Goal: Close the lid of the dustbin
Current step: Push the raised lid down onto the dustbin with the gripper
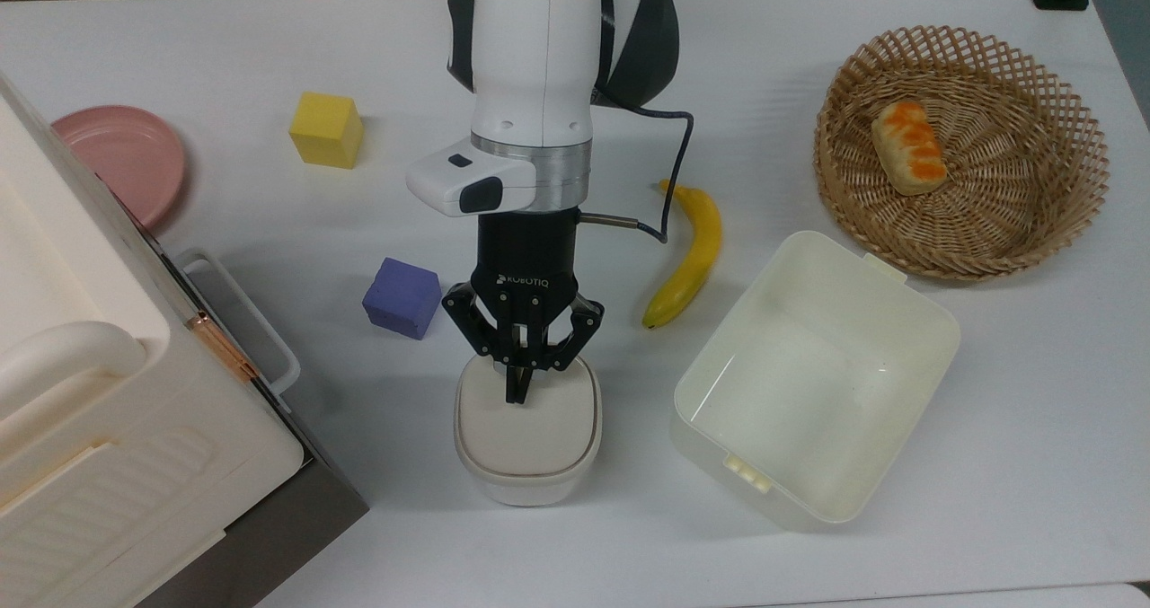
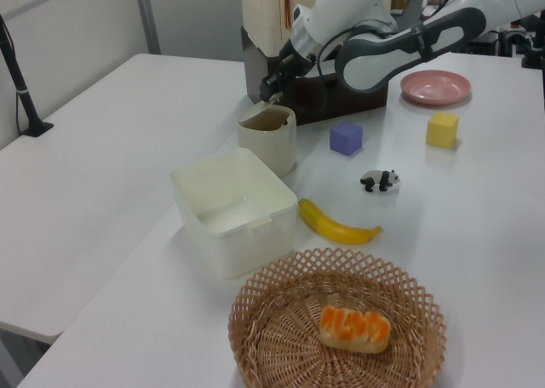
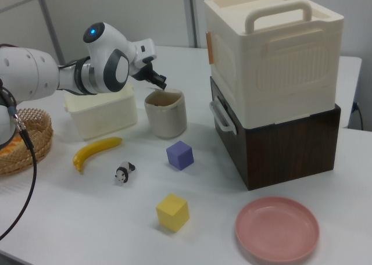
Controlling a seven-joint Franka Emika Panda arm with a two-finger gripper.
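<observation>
Two fingers [image 1: 518, 391] atop tilted lid [image 1: 526, 428]

Lid [image 1: 526, 421] partly open on dustbin [image 1: 526, 485]

A banana [image 1: 690, 253] lies between purple cube [image 1: 402, 297] and cream tub [image 1: 816, 376].

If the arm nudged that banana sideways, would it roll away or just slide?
The banana would probably slide or pivot rather than roll: it lies flat on the white table and its curve should stop a full turn. It looks glossy and smooth, so it may skid easily. Its weight cannot be told from here.
</observation>
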